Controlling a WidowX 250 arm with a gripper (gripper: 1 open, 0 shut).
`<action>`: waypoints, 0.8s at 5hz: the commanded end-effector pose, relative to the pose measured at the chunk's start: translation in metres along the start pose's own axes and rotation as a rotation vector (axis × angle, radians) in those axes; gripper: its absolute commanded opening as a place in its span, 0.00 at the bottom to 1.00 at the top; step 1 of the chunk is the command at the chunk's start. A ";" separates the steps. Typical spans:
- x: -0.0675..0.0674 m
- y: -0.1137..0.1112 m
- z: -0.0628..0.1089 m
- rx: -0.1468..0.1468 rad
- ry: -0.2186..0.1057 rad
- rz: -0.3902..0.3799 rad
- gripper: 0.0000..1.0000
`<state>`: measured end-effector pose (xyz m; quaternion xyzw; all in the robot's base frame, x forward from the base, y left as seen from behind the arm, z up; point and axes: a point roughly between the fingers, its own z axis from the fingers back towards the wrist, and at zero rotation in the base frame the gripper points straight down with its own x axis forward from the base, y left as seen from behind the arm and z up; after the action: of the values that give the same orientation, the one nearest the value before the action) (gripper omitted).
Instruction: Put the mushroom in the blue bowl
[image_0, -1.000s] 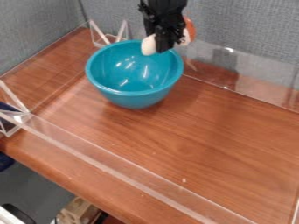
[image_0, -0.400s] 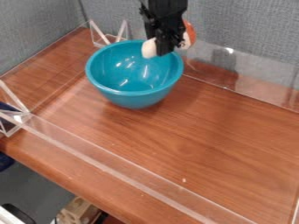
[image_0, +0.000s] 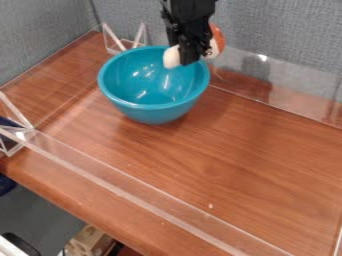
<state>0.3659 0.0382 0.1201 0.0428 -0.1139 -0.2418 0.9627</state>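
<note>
The blue bowl (image_0: 154, 86) sits on the wooden table toward the back left, round and glossy teal. My gripper (image_0: 187, 47) hangs over the bowl's far right rim, pointing steeply down. It is shut on the mushroom (image_0: 178, 55), whose cream-white stem sticks out to the left of the black fingers while a bit of orange-brown cap shows at the right side. The mushroom is held just above the rim, over the bowl's inside.
Clear acrylic walls (image_0: 267, 75) ring the wooden tabletop (image_0: 201, 160). A grey fabric panel stands behind. The table's front edge drops off at the lower left.
</note>
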 end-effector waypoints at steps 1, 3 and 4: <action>0.006 0.002 0.010 0.020 -0.035 -0.012 0.00; 0.006 0.010 -0.001 0.016 -0.018 -0.009 0.00; 0.007 0.028 -0.011 0.018 0.002 0.008 0.00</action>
<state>0.3808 0.0549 0.0933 0.0379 -0.0871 -0.2380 0.9666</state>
